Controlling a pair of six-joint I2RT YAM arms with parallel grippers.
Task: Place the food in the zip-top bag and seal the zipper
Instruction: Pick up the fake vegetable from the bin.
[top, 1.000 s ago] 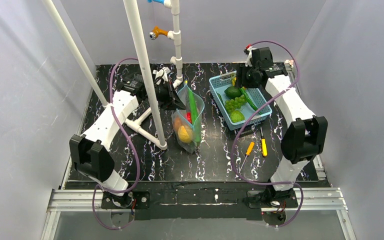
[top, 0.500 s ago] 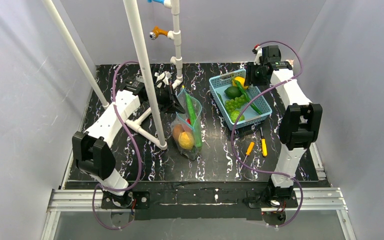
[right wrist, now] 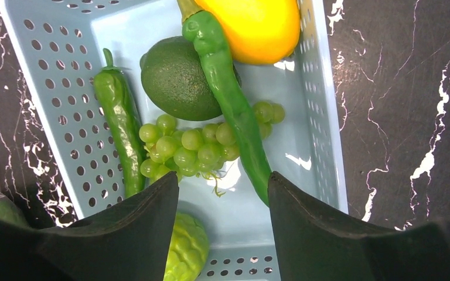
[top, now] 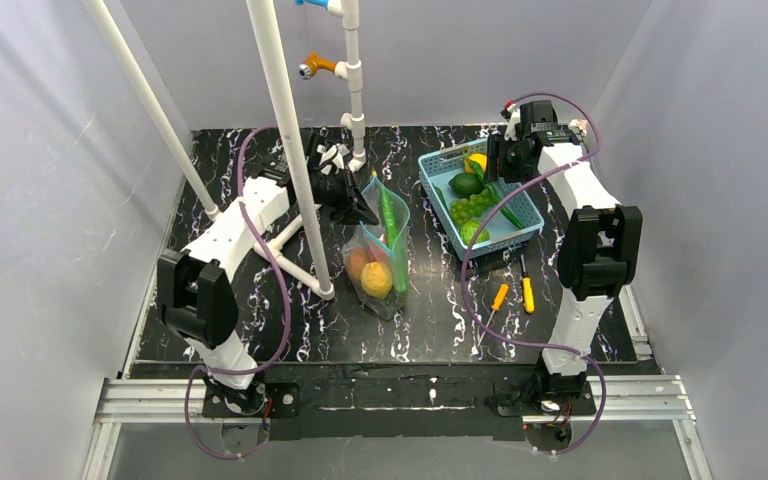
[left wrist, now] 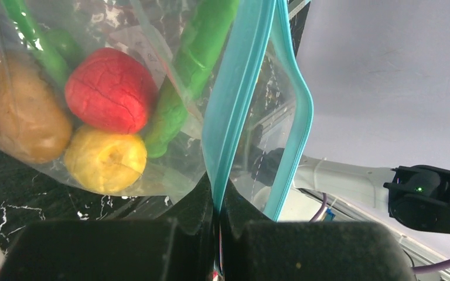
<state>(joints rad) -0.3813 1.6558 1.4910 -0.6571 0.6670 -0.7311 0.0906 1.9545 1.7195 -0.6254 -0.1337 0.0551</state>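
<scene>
- Jaws of the left gripper (left wrist: 217, 206) are pressing flat together on the teal zipper (left wrist: 234, 88) at one end of the zip-top bag (top: 375, 290), with no gap between the pads.
- Beyond that pinch the two teal strips are bowing apart, so the mouth is gaping there. How far the opening runs is cut off at the top of the left wrist view.
- Jaws of the right gripper (right wrist: 222, 193) are standing well apart and holding nothing, hovering over the light-blue basket (right wrist: 47, 70).
- Inside the bag, a red piece (left wrist: 110, 91), a brown-orange round fruit (left wrist: 17, 123) and a yellow fruit (left wrist: 105, 161) are lying bunched together. A green pod (left wrist: 190, 70) is leaning up toward the mouth, with its upper end running out of frame.
- The bag is sitting on the dark marbled surface (top: 430, 310) to the left of the basket, with its mouth end raised.
- From above, a white pipe (top: 285, 130) is partly covering the left gripper.
- In the basket, a long green pepper (right wrist: 234, 111) is lying across a dark green round fruit (right wrist: 176, 79) and a bunch of grapes (right wrist: 187, 146). Its lower tip is disappearing behind one finger.
- A second pepper (right wrist: 120, 134) is lying beside the grapes.
- A yellow-orange fruit (right wrist: 258, 26) is being cut off by the top edge, and a bumpy pale-green piece (right wrist: 187, 249) is showing only half from behind the other finger.
- Two orange-handled screwdrivers (top: 527, 293) are lying on the surface just nearer than the basket.
</scene>
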